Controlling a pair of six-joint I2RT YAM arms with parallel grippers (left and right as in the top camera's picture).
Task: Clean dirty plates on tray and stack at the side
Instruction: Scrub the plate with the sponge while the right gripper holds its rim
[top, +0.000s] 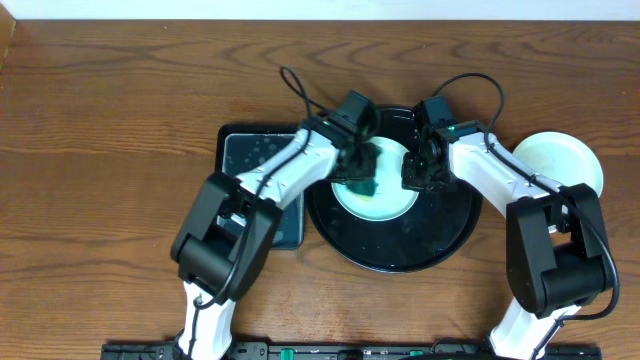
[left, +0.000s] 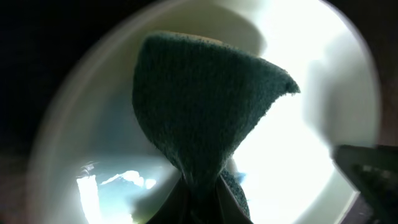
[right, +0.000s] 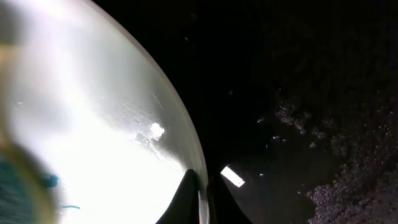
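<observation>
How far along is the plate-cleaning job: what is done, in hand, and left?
Done: the side plate sits off the tray, at its right. In hand: the left hand presses a sponge on the tray plate while the right hand pinches its rim. Left: finish wiping, then stack it aside.

Warm brown wood-grain table (top: 100, 120) with a soft sheen, big round tray (top: 440, 240) glossy black and flecked with droplets, plate (top: 385, 207) smooth, shiny, glaring bright, sponge (left: 199, 106) dark teal, coarse and fuzzy, arm shells (top: 490, 170) smooth white plastic
</observation>
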